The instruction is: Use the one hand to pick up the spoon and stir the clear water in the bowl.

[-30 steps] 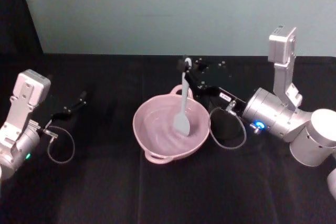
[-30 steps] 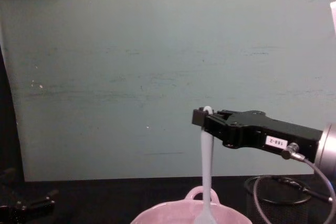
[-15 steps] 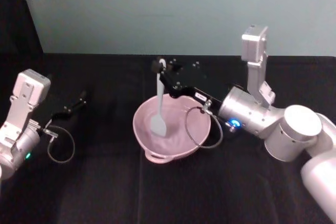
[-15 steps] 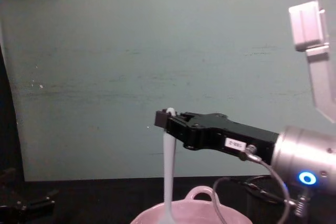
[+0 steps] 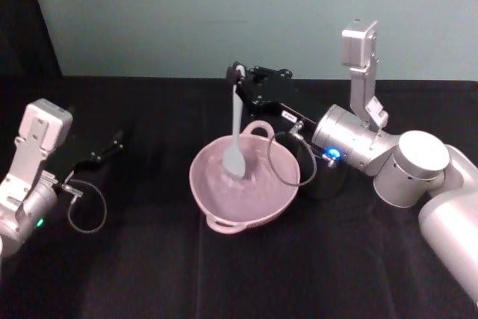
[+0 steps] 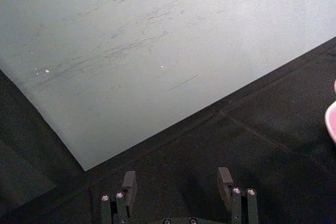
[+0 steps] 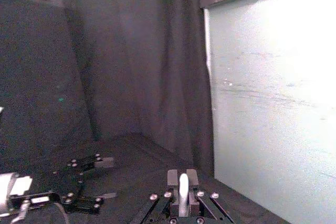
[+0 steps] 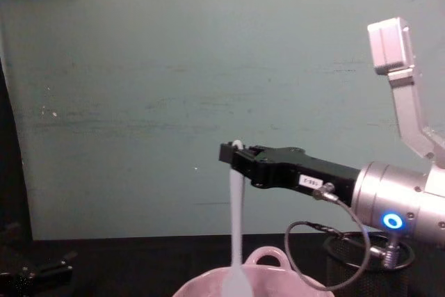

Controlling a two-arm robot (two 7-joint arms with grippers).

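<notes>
Jaws of the black two-fingered right gripper (image 5: 237, 74) clamp the top of the slim white plastic spoon (image 5: 234, 128), which hangs upright with its head inside the wide pale pink ceramic bowl (image 5: 200, 184), while the left gripper (image 6: 176, 179) sits far left, jaws apart.

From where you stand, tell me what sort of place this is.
Probably a robot test lab, not a kitchen: a table draped in black cloth, a plain teal wall, a black curtain, and the right gripper holding a spoon in a pink bowl.
</notes>
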